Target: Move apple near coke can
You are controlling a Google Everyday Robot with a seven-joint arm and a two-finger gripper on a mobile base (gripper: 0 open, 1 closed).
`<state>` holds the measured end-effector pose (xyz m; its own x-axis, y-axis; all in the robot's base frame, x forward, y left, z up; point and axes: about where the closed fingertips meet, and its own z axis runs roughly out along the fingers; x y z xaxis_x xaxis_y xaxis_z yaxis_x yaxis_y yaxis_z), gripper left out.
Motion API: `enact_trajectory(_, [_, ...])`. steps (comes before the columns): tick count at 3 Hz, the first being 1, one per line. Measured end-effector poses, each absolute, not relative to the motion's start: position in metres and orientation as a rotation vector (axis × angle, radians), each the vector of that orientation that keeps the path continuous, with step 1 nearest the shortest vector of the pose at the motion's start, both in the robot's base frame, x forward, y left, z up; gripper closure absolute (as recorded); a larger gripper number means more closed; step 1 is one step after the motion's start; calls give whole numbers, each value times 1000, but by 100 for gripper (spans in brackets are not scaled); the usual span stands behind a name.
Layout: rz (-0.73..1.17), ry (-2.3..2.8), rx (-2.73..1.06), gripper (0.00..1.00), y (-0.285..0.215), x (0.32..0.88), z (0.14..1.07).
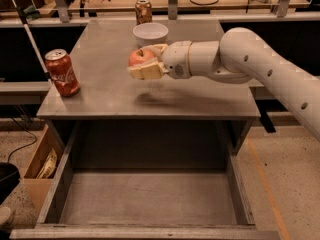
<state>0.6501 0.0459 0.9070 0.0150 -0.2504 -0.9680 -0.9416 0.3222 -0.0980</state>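
The red-orange apple [140,57] is held between the tan fingers [146,71] of my gripper [143,61], lifted above the middle of the grey table [110,91]. The gripper is shut on the apple and reaches in from the right on a white arm. The red coke can [61,72] stands upright near the table's left front edge, well to the left of the apple.
A white bowl [150,33] sits at the back of the table just behind the gripper. A darker brownish can [143,10] stands behind it at the far edge. An open drawer [145,199] juts out below the table front. A cardboard box [42,166] is on the floor left.
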Motion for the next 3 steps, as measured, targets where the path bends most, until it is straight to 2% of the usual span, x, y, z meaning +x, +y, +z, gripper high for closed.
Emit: enact_trajectory(3, [839, 1408, -1341, 100, 141, 600, 862])
